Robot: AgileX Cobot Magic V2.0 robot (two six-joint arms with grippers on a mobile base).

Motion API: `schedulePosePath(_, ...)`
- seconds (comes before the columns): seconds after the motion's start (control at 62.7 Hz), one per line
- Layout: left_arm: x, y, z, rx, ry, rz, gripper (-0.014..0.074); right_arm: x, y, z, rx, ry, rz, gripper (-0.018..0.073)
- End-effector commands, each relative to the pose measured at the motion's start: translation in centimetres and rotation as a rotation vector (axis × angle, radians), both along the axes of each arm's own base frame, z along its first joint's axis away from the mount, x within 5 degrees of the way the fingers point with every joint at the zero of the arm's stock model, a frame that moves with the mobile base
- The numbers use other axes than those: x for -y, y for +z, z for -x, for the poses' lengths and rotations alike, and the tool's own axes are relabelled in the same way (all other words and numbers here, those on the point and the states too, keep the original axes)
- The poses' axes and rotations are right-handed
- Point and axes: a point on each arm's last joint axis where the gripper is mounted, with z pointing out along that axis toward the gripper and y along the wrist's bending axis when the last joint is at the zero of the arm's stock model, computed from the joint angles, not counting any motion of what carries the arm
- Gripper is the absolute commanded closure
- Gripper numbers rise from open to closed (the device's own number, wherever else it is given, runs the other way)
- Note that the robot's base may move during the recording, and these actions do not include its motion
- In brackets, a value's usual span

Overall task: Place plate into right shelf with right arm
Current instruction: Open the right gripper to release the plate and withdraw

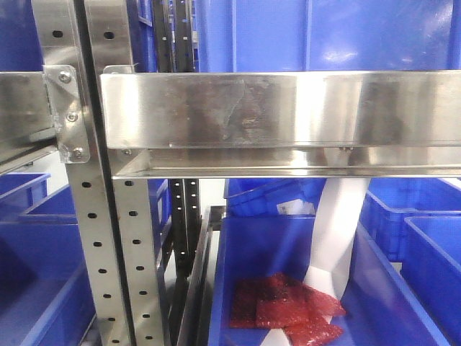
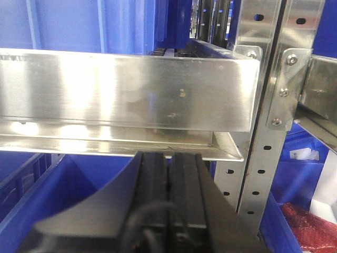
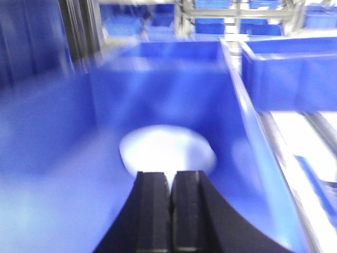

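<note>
In the right wrist view the white round plate [image 3: 167,150] lies on the floor of a blue bin [image 3: 47,158], blurred. My right gripper [image 3: 171,174] is shut, nothing shows between its fingers, and its tips cover the plate's near edge. The plate looks small and some way beyond the tips. The right shelf's brushed steel front rail [image 1: 288,108] spans the front view. My left gripper [image 2: 169,155] is shut and empty, just below the same steel rail [image 2: 131,89]. The plate does not show in the front or left wrist views.
Perforated steel posts [image 1: 94,238] stand left of the rail. Below it, a blue bin [image 1: 238,259] holds red bags [image 1: 284,310] and a white paper sheet [image 1: 335,231]. More blue bins [image 3: 289,68] sit to the right of the plate's bin.
</note>
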Motion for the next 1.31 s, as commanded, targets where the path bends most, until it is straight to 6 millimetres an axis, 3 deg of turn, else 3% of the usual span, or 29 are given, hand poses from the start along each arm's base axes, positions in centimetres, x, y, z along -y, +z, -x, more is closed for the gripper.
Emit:
schedulePosePath(0.0,-0.1,0.5,0.1,0.089,0.009,0.018,0.0724,0.4,-0.2,2.9,0.109,-0.021,0.034,0.051)
schedulePosePath(0.239,-0.1,0.5,0.1,0.089,0.009,0.018,0.0724,0.8,-5.9,9.9,0.149,-0.019,0.03,0.051)
schedulePosePath(0.51,-0.1,0.5,0.1,0.089,0.009,0.018,0.0724,1.1,-7.9,15.5,0.333,-0.02,0.018,0.051)
schedulePosePath(1.02,-0.1,0.5,0.1,0.089,0.009,0.018,0.0724,1.1,-8.1,16.1,0.363,-0.021,0.014,0.051)
schedulePosePath(1.291,-0.1,0.5,0.1,0.089,0.009,0.018,0.0724,1.5,-10.8,14.6,0.477,-0.082,0.029,0.051)
